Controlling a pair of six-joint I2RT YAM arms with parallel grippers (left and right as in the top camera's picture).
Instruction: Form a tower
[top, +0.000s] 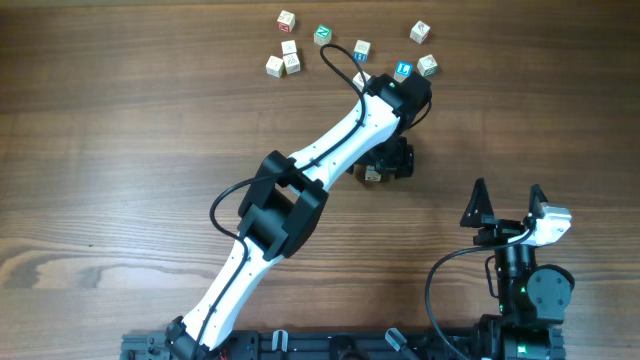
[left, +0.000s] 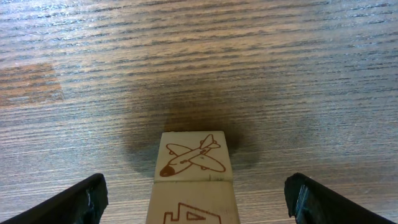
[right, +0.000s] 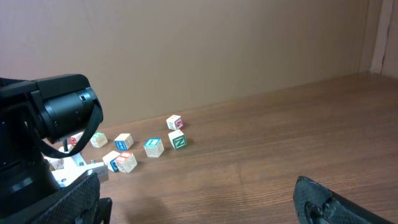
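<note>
Left pincer (left: 195, 200) gapes either side of the tower (left: 193, 159).

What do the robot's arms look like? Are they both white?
No. The left arm has white tubes, chunky black joints and a loopy black cable. The right arm is mostly black, with a white part near the top and a tiny green light. The right gripper has pointy black fingers.
</note>
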